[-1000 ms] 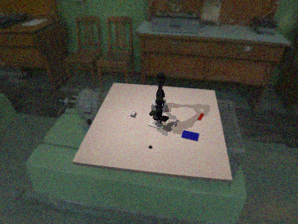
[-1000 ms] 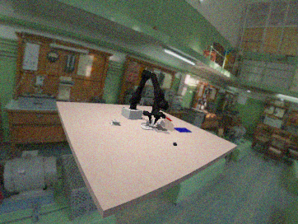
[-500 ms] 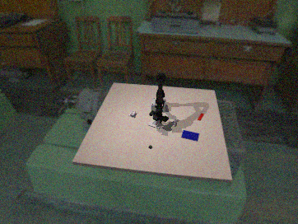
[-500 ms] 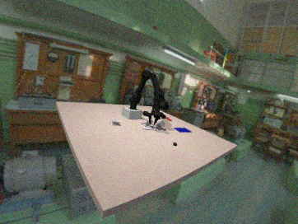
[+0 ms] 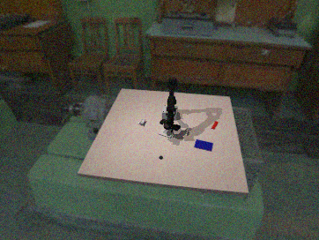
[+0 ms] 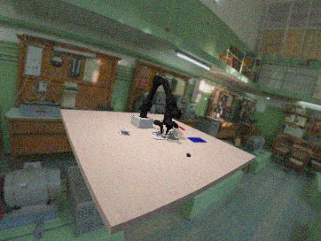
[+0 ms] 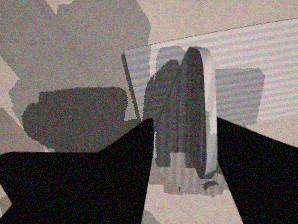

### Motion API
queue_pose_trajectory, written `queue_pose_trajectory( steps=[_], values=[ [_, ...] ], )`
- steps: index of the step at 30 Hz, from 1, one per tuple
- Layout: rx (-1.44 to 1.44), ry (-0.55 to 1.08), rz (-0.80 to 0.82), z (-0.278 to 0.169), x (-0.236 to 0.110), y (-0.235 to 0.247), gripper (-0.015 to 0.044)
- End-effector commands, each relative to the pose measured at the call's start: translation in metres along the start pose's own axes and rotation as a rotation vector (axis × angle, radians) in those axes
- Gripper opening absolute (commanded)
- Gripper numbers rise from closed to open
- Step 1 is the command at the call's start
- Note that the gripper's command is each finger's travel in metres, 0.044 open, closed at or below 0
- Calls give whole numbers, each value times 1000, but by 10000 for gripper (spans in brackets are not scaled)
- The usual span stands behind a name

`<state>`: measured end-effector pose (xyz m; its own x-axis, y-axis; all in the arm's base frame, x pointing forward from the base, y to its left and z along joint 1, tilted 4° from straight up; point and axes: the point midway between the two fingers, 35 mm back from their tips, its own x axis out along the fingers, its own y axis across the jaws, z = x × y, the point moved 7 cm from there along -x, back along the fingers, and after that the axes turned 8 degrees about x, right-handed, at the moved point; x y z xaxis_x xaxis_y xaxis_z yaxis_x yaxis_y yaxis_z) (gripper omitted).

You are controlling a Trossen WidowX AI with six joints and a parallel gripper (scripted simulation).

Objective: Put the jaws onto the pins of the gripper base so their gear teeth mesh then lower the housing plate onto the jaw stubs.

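Note:
My gripper (image 5: 171, 131) (image 6: 164, 134) (image 7: 180, 123) is low over the table, shut on an upright grey piece (image 7: 196, 110) with a pale right edge and a ribbed lower end. It looks like a jaw; its far side is hidden. A pale striped plate (image 7: 240, 52) (image 6: 158, 136) lies under and behind it; whether this is the base or the housing plate I cannot tell. A small white part (image 5: 142, 122) (image 6: 124, 131) lies apart, too small to identify. Pins and gear mesh are not clear.
A blue rectangle (image 5: 204, 145) (image 6: 197, 139) and a red one (image 5: 214, 125) (image 6: 182, 128) lie to the right. A small black round thing (image 5: 160, 157) (image 6: 188, 155) lies towards the front. A grey block (image 6: 142, 121) stands at the arm's foot. Arm shadows darken the table around the gripper.

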<state>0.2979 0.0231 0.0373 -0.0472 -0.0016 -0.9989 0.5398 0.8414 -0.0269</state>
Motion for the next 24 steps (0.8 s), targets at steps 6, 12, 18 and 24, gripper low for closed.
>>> queue_pose_trajectory(
  steps=[6,12,18,24],
  values=[
    [5,6,2,-1,4,0,134],
    [5,6,2,-1,5,0,134],
    [6,6,2,-1,8,0,134],
    [6,6,2,-1,8,0,134]
  ],
)
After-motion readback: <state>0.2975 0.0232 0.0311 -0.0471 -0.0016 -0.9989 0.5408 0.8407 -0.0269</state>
